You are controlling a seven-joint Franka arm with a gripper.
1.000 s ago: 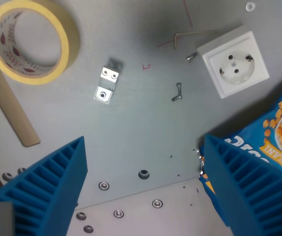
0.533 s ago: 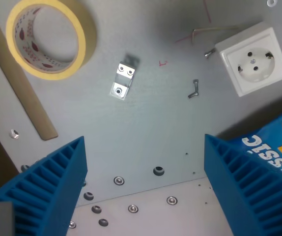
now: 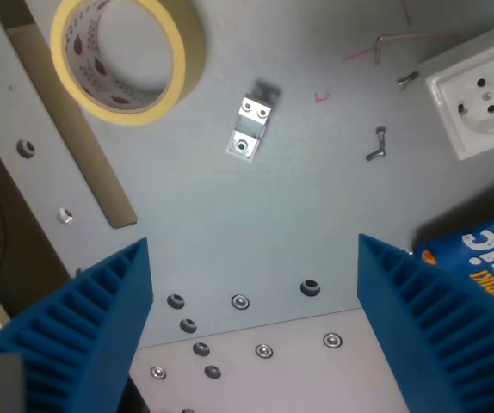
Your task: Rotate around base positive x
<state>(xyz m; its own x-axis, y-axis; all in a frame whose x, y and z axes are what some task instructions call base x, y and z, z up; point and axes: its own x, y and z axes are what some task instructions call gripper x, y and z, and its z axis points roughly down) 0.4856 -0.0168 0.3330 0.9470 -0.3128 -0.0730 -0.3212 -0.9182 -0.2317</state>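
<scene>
Wrist view: pincer [image 3: 251,331] held wide open, empty, above the desk [image 3: 299,224].
Tape roll [image 3: 126,56] at eleven o'clock, bracket [image 3: 251,129] at twelve, apparently a socket [image 3: 479,90] at two.

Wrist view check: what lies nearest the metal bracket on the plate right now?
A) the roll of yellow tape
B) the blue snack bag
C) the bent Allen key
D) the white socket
A: the roll of yellow tape sits just toward the wrist view's left of the metal bracket, while the other three lie farther off toward the right edge.
</scene>
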